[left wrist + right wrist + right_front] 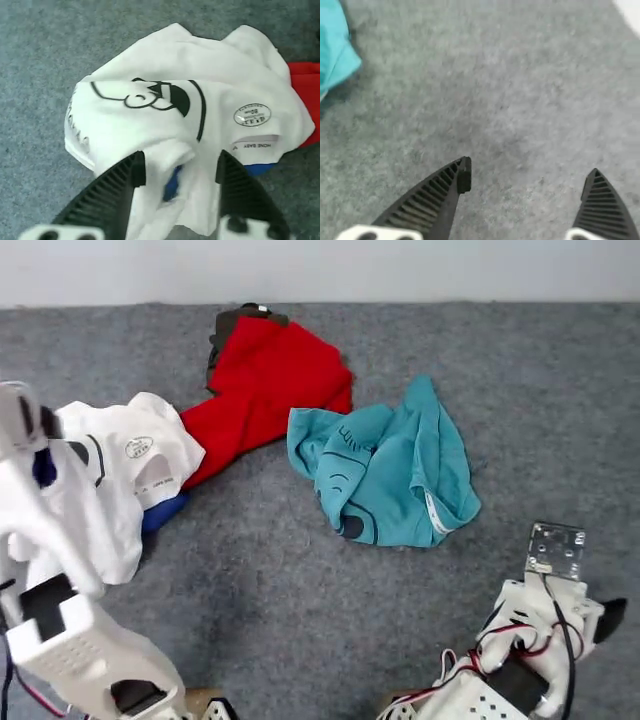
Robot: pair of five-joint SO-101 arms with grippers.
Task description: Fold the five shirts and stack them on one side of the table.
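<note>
Shirts lay crumpled and unfolded across the grey table, some of them overlapping. In the high view a white shirt sat at the left of the frame, with a blue shirt poking out from under its lower edge. A red shirt spread across the upper centre, touching the white one and lying over a dark shirt at the top. A teal shirt was bunched right of centre, just beside the red one.

The left claw hung over the white shirt, jaws wide apart on either side of a raised fold of white cloth, gripping nothing. A patch of blue showed in that same gap. The right claw was spread wide over bare table at the lower right of the high view, empty, with the teal shirt's edge nearby.

The likely trouble was the layering. If the left claw closed there, it could pinch blue cloth along with white and drag both shirts together. A pull on the white shirt might also tug the red one where the two met. With the right claw well apart from the white shirt, one grip alone would probably bunch the cloth rather than spread it flat.
</note>
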